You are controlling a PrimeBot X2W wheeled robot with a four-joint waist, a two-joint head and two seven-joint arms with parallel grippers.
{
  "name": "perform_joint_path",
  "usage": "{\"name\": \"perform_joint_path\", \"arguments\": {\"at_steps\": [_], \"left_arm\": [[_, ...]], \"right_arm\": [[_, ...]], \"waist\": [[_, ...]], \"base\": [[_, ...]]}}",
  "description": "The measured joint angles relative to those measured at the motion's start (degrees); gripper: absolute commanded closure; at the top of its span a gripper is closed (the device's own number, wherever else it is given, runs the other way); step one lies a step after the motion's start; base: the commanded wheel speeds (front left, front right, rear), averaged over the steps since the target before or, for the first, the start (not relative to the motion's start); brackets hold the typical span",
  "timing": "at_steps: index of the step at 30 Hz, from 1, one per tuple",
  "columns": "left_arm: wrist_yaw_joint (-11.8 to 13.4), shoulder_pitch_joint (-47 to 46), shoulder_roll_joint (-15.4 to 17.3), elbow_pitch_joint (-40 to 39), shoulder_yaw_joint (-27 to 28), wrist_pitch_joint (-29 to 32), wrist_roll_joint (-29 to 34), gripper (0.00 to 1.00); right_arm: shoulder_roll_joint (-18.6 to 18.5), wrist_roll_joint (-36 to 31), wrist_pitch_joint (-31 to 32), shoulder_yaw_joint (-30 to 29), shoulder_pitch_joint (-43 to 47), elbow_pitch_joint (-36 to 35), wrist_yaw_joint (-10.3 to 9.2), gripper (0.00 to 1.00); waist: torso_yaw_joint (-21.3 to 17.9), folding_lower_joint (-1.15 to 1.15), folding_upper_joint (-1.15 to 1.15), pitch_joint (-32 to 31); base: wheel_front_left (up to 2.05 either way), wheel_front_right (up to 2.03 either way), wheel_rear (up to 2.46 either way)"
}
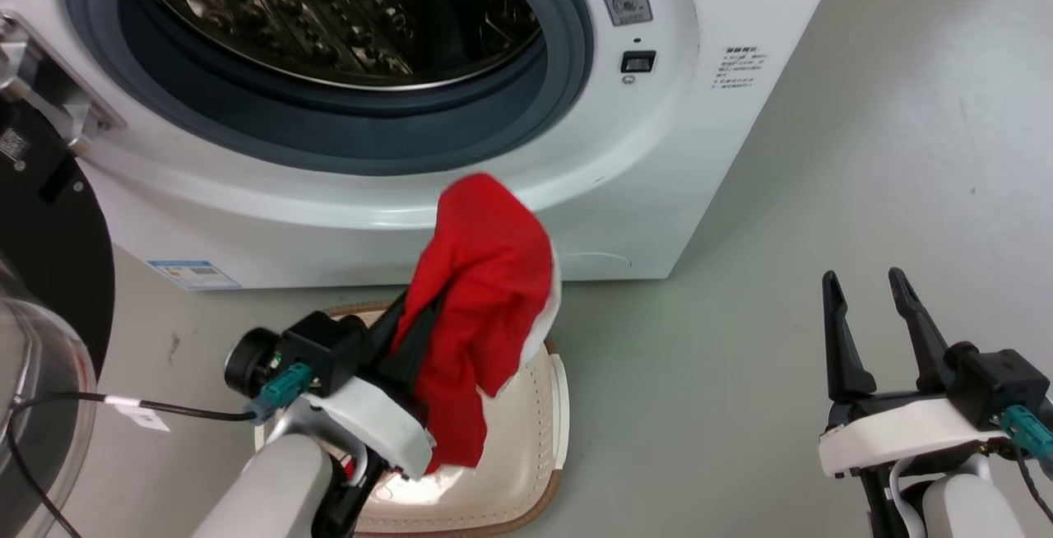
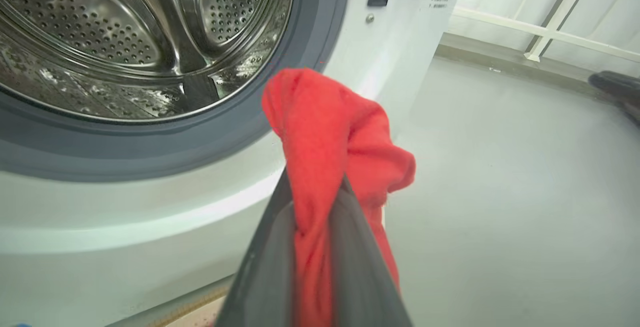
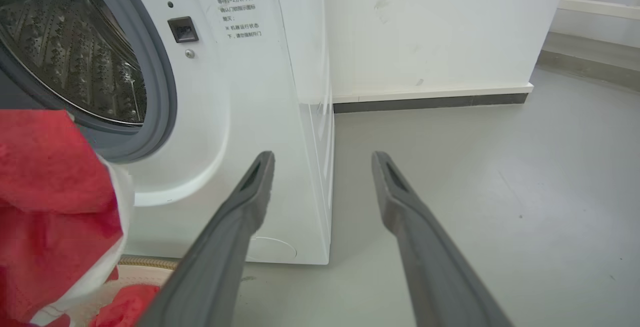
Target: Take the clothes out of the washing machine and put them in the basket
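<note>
Floor (image 1: 823, 192): L gripper (image 2: 312, 187) holds garment (image 1: 485, 275) over basket (image 1: 535, 431).

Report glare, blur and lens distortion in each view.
Head view: glare washes out the floor of the cream-white plastic laundry basket below the bright red fabric garment; the perforated steel drum glints. Left wrist view: the left gripper, shut on the garment, looks soft near the lens. Right wrist view: the corner edge of the white front-loading washing machine bows; the garment blurs at the left edge.

The washing machine (image 3: 250, 117) carries a sticker (image 3: 234, 6) headed "温馨提示".
</note>
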Motion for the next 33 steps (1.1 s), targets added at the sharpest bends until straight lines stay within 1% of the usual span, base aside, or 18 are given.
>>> {"name": "perform_joint_path", "arguments": {"at_steps": [5, 11, 12, 14, 15, 20, 23, 27, 33], "left_arm": [[-0.49, -0.46, -0.37, 6.59, -3.87, 0.87, -0.14, 1.00], [-0.78, -5.22, -1.12, 16.40, -7.01, 0.77, -0.33, 1.00], [-0.81, -6.20, -1.49, 17.84, -7.34, 0.62, -0.88, 1.00], [-0.83, -7.82, -2.53, 20.68, -7.33, 0.55, -4.57, 1.00], [-0.83, -8.76, -2.71, 22.13, -8.02, 0.53, -5.37, 1.00], [-0.85, -15.35, -1.89, 29.22, -11.28, 0.21, -6.92, 1.00], [-0.87, -19.13, -1.35, 33.90, -14.97, 0.19, -5.50, 1.00], [-0.92, -23.21, -1.34, 40.81, -13.92, 0.05, -7.03, 1.00], [-0.93, -26.94, -1.91, 45.07, -15.84, 0.02, -9.93, 1.00]], "right_arm": [[-0.01, -0.16, 0.00, 0.03, -1.42, -0.73, 0.00, 0.00], [0.00, -0.42, 0.00, -0.04, -3.42, -1.58, 0.00, 0.00], [-0.01, -0.42, 0.00, -0.09, -3.67, -1.78, 0.00, 0.00], [-0.02, -0.43, 0.00, 0.16, -4.31, -2.04, 0.00, 0.00], [-0.01, -0.43, 0.00, 0.25, -4.72, -2.29, 0.00, 0.00], [-0.03, 0.31, 0.00, 0.26, -7.20, -3.70, 0.00, 0.00], [-0.04, 0.99, 0.00, 0.54, -8.15, -4.35, 0.00, 0.00], [-0.03, 2.41, 0.00, 1.43, -9.67, -5.01, 0.00, 0.00], [-0.04, 3.66, 0.00, 2.42, -10.68, -6.43, 0.00, 0.00]], "waist": [[-0.50, 0.00, 0.00, 3.14], [-1.71, 0.01, 0.00, 8.44], [-1.96, 0.01, 0.00, 9.44], [-2.47, 0.01, 0.00, 11.53], [-2.75, 0.01, 0.00, 12.59], [-4.28, 0.02, 0.00, 18.37], [-5.15, 0.02, 0.00, 21.97], [-6.33, 0.02, 0.00, 26.59], [-8.23, 0.02, 0.00, 32.35]], "base": [[0.00, 0.00, 0.00], [0.00, 0.00, 0.00], [0.00, 0.00, 0.00], [0.00, 0.00, 0.00], [0.00, 0.00, 0.00], [0.00, 0.00, 0.00], [0.00, 0.00, 0.00], [0.00, 0.00, 0.00], [0.00, 0.00, 0.00]]}}
